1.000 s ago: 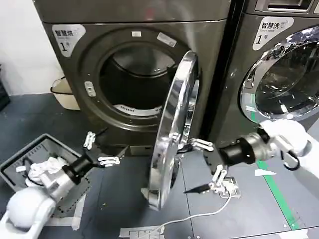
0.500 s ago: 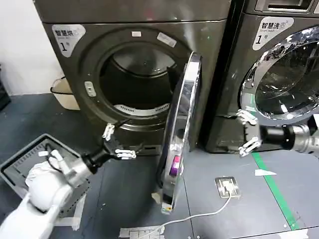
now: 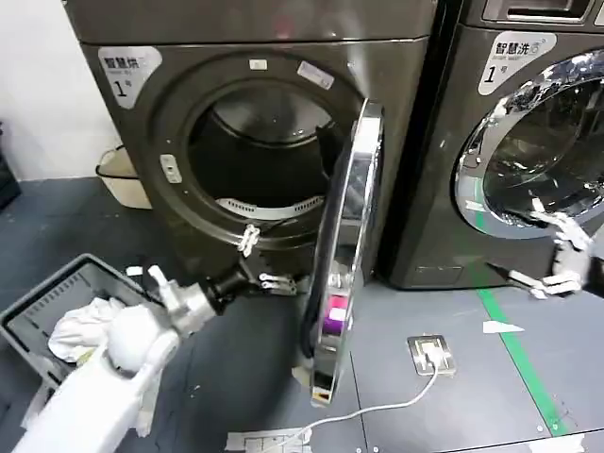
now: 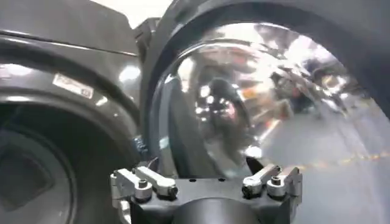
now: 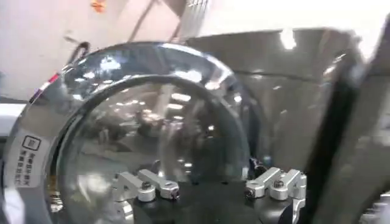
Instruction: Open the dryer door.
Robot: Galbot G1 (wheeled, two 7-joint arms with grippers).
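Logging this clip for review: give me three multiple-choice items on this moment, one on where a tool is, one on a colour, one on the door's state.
1. Where is the left tool?
A. at the drum opening's lower rim
B. in the basket
C. on the second machine

2. What colour is the dryer door's ring?
A. red
B. shiny chrome
C. white

3. The dryer door is:
A. shut
B. swung wide open
C. removed

Key: 1 A, its fingers are just below the opening; 2 B, the ring mirrors the room; 3 B, it stands edge-on, drum exposed.

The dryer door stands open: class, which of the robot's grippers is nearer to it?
Left. The left gripper hovers open just beside the dryer door, on its inner side; the right gripper is open far off, before the second machine.
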